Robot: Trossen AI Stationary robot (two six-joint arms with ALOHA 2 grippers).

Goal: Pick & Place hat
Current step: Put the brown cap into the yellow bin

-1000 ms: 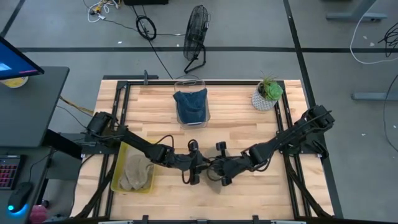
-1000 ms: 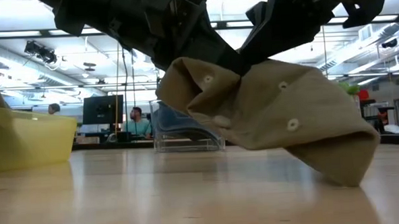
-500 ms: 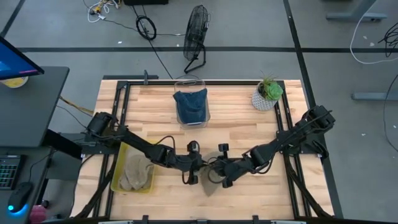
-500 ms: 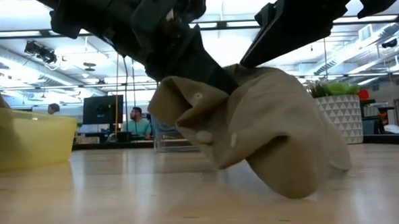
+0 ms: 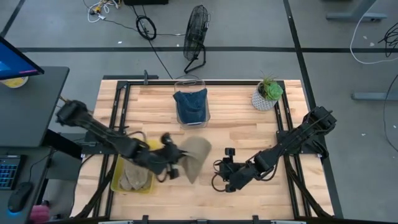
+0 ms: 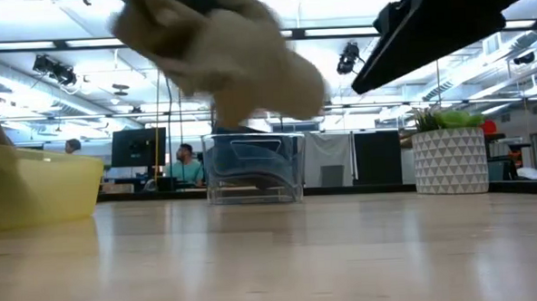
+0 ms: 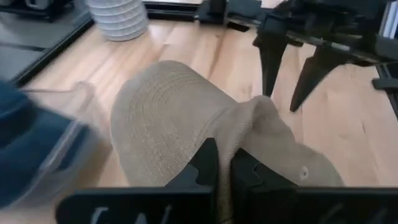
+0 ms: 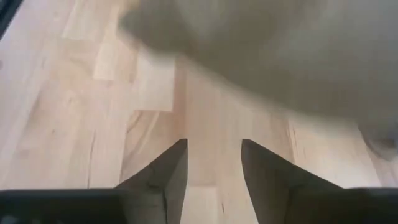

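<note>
A tan hat [image 5: 195,154] hangs above the table's near middle, and my left gripper [image 5: 180,162] is shut on it. In the low view the hat [image 6: 217,46] is well clear of the wood. My right gripper [image 5: 217,177] stands open just to the hat's right, with nothing between its fingers [image 8: 168,177]; the hat [image 8: 280,50] is in front of it. A second tan hat [image 5: 133,175] lies in a yellow bin [image 5: 118,167] near the left edge. My left gripper pinches a bunched fold of the hat's cloth [image 7: 250,122] between its two shut fingers [image 7: 206,163]. It comes at the hat from the table's left, about level. The hat is lifted clear of the table, its crown [image 7: 163,107] spreading out beyond the fingertips.
A clear container [image 5: 191,99] with a blue hat [image 5: 190,104] in it stands at the far middle. A potted plant [image 5: 268,93] is at the far right. Bare wood lies between the two grippers and along the near edge.
My left gripper has shut on the hat and carried it up and toward the table's left edge; the hat, which touched the table, is now lifted clear. My right gripper has opened, let go of the hat and stayed low on its right.
</note>
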